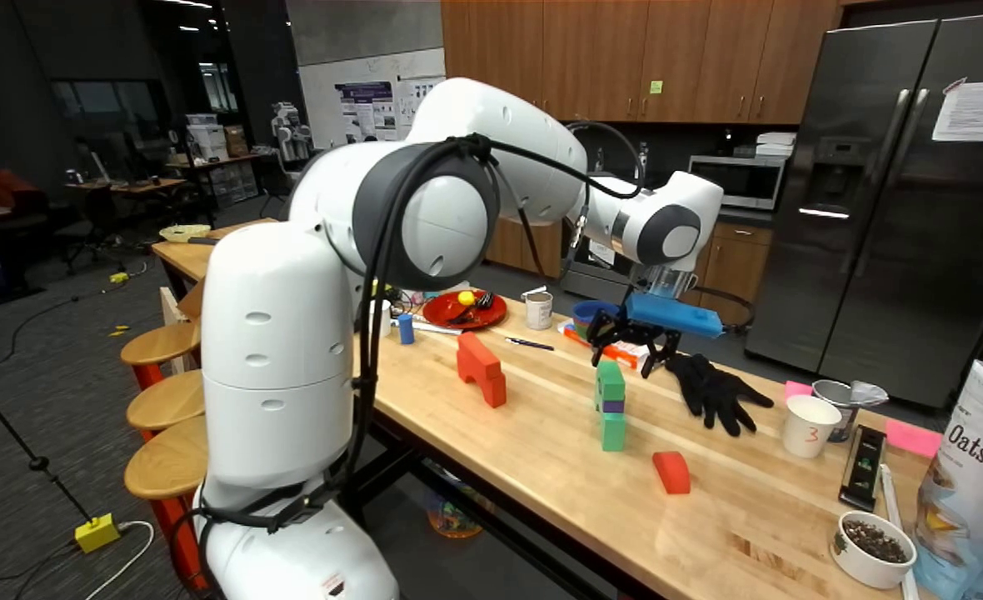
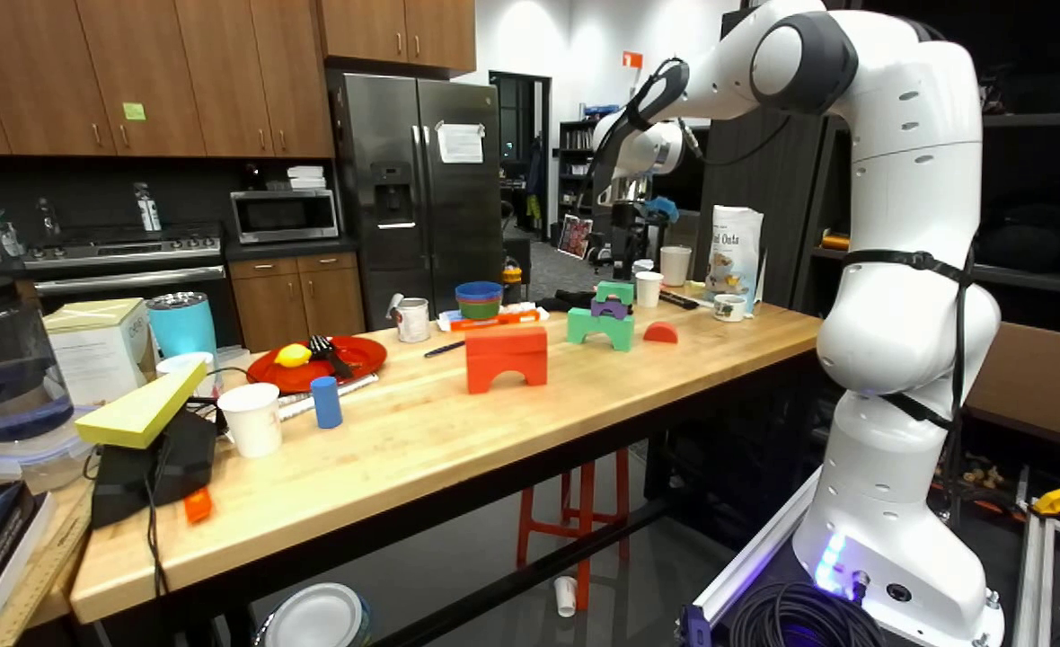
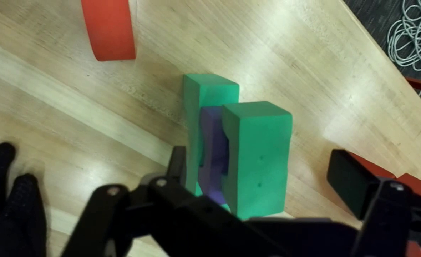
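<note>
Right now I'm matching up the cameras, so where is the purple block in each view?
In an exterior view: purple block, right of and below centre, between green blocks.
In an exterior view: purple block, just right of centre, near mid-height.
Wrist view: purple block, near centre, partly hidden by the upper green block.
Shared landmark: red half-round block, to the purple block's lower right in both exterior views, upper left in the wrist view.

A dark steel refrigerator [image 2: 449, 234] has wooden cabinets [image 2: 386, 27] above it, a microwave [image 2: 285, 216] and a stove [image 2: 126, 259] to its left, a doorway [image 2: 519, 135] in a brightly lit white wall [image 2: 530, 40] and gray carpet [image 2: 550, 270] to its right.
</note>
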Controlling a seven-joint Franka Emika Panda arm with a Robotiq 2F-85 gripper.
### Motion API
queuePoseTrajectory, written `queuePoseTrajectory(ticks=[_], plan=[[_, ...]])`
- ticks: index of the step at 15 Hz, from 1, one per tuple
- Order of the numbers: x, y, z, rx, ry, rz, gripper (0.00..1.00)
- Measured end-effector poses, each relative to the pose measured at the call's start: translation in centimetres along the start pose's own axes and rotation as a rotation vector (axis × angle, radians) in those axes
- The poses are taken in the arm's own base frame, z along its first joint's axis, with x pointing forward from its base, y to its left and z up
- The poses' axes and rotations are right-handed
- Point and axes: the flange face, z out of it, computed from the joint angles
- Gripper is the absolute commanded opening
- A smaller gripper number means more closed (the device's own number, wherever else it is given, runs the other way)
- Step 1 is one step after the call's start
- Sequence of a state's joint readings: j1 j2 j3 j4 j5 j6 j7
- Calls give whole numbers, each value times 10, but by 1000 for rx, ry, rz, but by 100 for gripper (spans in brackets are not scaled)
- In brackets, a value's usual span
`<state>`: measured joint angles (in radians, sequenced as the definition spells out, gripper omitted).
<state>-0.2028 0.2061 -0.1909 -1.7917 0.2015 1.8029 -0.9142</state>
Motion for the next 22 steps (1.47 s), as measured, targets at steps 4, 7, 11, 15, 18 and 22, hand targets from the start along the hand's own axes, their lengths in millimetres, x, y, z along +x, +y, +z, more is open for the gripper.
queuePoseTrajectory(ticks=[4, 7, 11, 15, 18, 22], plan=[[-6, -2, -17, -69, -22, -4, 100], [-16, -8, -34, -125, -33, 10, 100], [-30, -19, -40, -158, -28, 47, 100], [-46, -29, -25, -182, -18, 105, 100], [-61, -38, -9, -220, -13, 149, 100], [-81, -53, 6, -291, -4, 202, 100]])
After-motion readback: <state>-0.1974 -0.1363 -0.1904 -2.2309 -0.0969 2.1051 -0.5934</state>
